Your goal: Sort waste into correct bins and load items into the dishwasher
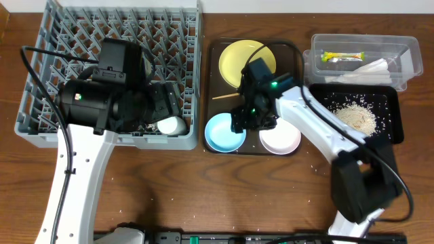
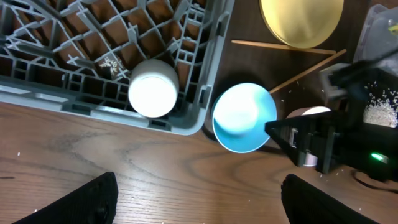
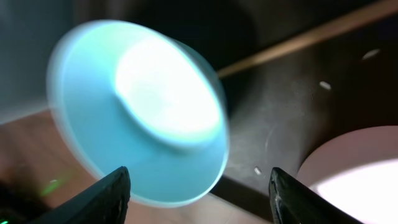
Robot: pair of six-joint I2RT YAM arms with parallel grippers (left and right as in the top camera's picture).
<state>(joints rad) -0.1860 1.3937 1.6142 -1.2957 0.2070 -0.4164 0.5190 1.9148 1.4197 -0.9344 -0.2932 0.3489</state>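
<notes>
Risk w/ right gripper (image 3: 199,177), jaws spread & empty over light blue bowl (image 3: 143,118): if I clip rim, it skids right into white bowl (image 3: 360,168).

The table (image 1: 203,196) is holding one dish rack (image 1: 41,81), one cup (image 1: 171,125), one plate (image 1: 237,64), two bowls, a blue bowl (image 1: 220,134) and a white bowl (image 1: 281,139), two chopsticks (image 2: 283,45), one clear tub (image 1: 413,61), one black tray (image 1: 397,115), one brown tray (image 1: 213,81), one wrapper (image 1: 342,56) and one napkin (image 1: 369,68).
</notes>
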